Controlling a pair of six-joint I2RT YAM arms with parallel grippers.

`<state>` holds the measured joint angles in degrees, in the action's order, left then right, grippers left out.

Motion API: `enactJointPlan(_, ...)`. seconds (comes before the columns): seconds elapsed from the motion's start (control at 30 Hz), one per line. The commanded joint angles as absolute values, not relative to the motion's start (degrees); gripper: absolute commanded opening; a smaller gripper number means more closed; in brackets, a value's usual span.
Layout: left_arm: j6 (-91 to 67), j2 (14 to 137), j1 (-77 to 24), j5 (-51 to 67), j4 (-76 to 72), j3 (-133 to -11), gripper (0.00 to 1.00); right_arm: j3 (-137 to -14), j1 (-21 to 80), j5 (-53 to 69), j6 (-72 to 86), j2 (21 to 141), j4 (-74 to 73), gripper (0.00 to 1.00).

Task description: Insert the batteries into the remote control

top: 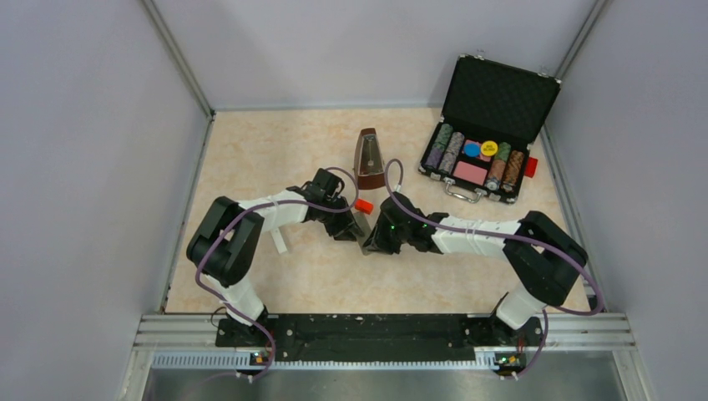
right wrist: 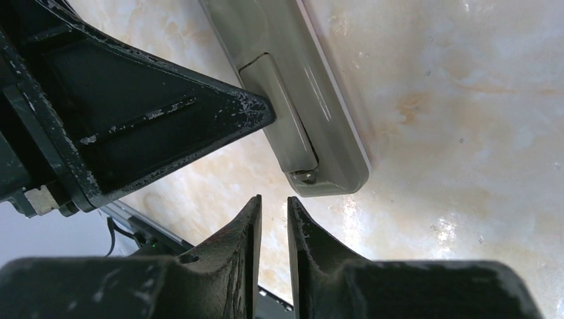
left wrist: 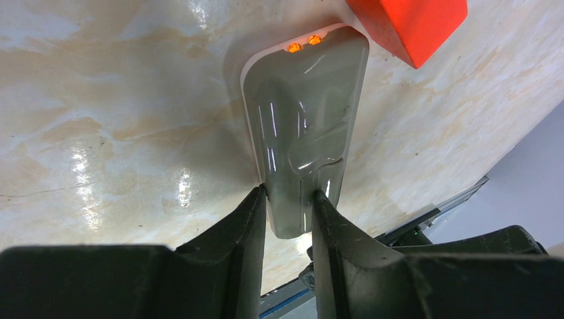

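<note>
Above the table (top: 275, 167), top external view: the remote control (top: 361, 230) sits mid-table between the 2 arm tips. The left gripper (top: 346, 227) is at its left side and the right gripper (top: 373, 241) at its right, both close in. A red-orange block (top: 363, 205) lies just behind the remote control, with a brown metronome (top: 370, 157) further behind it. An open black case (top: 501, 96) of chips stands well off to the remote's right rear. Dark print on a yellow disc (top: 489, 148) in the case is too small to read.

Left wrist view: the left gripper pinches the near end of the remote control (left wrist: 306, 113), 1 finger on each long side. The fingers (left wrist: 246, 226) are pressed against the glossy grey back. 2 small orange lights (left wrist: 302, 46) glow at the remote's far end. The red-orange block (left wrist: 406, 23) is just beyond that end, to the right. I cannot tell whether the remote control rests on the table or hangs just above it.

Right wrist view: the right gripper (right wrist: 274, 216) is parted by only a narrow slit, with nothing between the tips. It is just short of the remote's end and not touching it. The grey cover (right wrist: 279, 113) lies on the remote's back, and a small shiny metal bit (right wrist: 306, 176) shows at its end. 1 of the left gripper's fingers (right wrist: 166, 123) presses the remote's side beside the cover.
</note>
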<state>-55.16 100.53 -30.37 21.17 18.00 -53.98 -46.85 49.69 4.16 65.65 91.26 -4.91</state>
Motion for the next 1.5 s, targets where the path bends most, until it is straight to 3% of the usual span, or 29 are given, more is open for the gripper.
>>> enactJointPlan(0.0,-53.4,106.8,-32.0,14.3,21.8,-49.8,0.06,-46.2,49.1,2.5,67.6,92.0,-1.8,0.21)
enactJointPlan(0.5,-52.9,107.0,-31.8,14.7,21.9,-50.1,0.06,-44.0,48.0,0.2,69.2,91.7,-0.7,0.24)
enactJointPlan(1.0,-52.8,107.3,-31.9,15.2,21.7,-49.8,0.06,-42.3,46.8,0.2,72.2,95.3,2.6,0.0)
enactJointPlan(1.37,-52.7,108.1,-31.8,15.6,21.6,-49.6,0.06,-42.1,44.7,1.4,72.6,96.0,4.8,0.0)
enactJointPlan(1.47,-52.6,108.1,-31.8,15.4,21.8,-50.0,0.06,-42.0,44.7,2.0,70.5,92.7,4.5,0.1)
